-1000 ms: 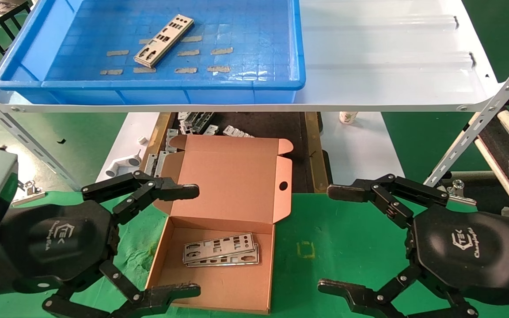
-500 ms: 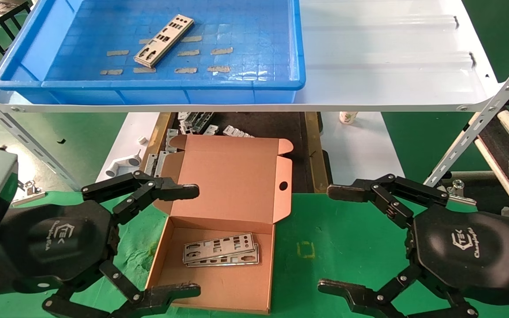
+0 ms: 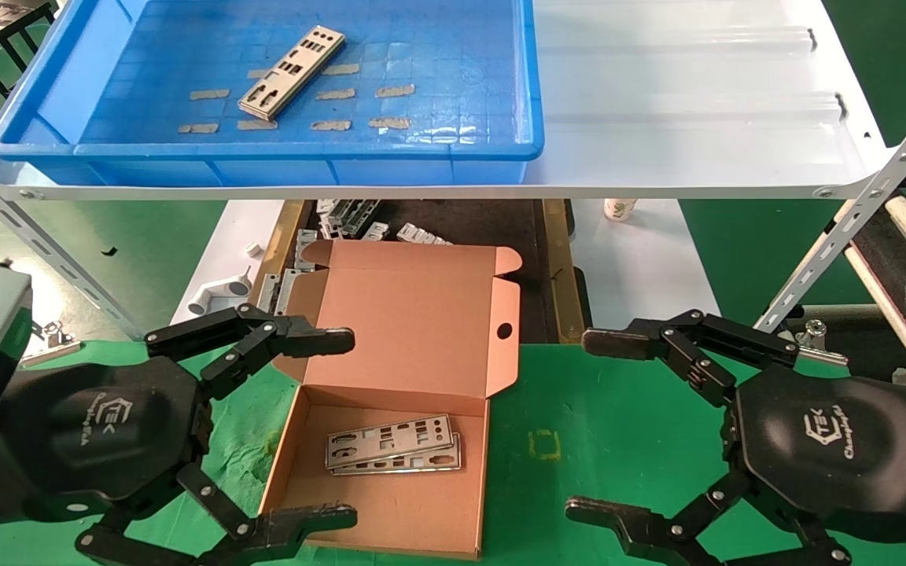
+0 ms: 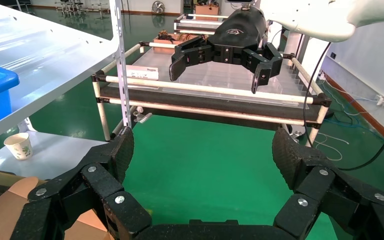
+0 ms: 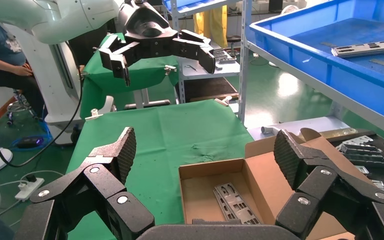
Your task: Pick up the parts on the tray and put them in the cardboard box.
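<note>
- Plates first: one silver part lies on the grid floor of the blue tray, toward 11 o'clock in the head view, slanted among tan tape scraps. It looks like the only part left up there, so it is likely the next pick.
- Two more parts lie stacked and slightly fanned on the floor of the cardboard box, close under its raised back wall at about 6 o'clock. They lie flat, which should leave room for another on top.
- The box sits open on the green cloth, its lid folded back toward 12 o'clock, so the opening is clear from above.
- The tray rests on the white shelf sheet, above and beyond the box; a part probably has to be lifted over the tray's rim and brought down and back.
- The left gripper hangs at 8 o'clock with its fingers spread wide and nothing between them, straddling the left wall of the box. In the left wrist view the gap shows only green cloth.
- The right gripper hangs at 4 o'clock over bare cloth, well apart from the box, equally wide and empty; its own camera looks across the open box.
- Grey brackets lie beyond the box at 12 o'clock and a white pipe fitting left of its lid at 9 o'clock, outside the job.
- Judgement: neither arm is committed, and the left one sits nearer the tray's part.
</note>
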### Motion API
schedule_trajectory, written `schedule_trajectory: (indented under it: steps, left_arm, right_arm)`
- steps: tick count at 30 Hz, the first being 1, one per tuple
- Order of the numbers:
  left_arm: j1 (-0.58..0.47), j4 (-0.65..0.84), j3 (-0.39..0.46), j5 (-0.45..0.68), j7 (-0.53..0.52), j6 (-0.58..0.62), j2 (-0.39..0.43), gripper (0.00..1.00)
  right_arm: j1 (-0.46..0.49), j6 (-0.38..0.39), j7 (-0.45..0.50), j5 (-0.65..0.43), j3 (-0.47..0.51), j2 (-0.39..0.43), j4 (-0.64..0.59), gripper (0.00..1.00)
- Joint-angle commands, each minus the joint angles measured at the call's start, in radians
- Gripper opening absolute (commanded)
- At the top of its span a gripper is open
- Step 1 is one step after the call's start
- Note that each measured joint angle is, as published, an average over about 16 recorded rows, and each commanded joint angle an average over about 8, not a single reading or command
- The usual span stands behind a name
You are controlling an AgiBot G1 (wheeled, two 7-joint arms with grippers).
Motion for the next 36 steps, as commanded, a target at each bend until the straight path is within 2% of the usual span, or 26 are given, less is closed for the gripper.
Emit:
schedule_trajectory:
  steps: [1,36]
  left_arm:
    - [0.000,0.000,0.000,0.000,0.000,0.000,0.000,1.00]
    - [0.000,0.000,0.000,0.000,0.000,0.000,0.000,1.00]
  right_arm:
    - [0.000,0.000,0.000,0.000,0.000,0.000,0.000,1.00]
    - [0.000,0.000,0.000,0.000,0.000,0.000,0.000,1.00]
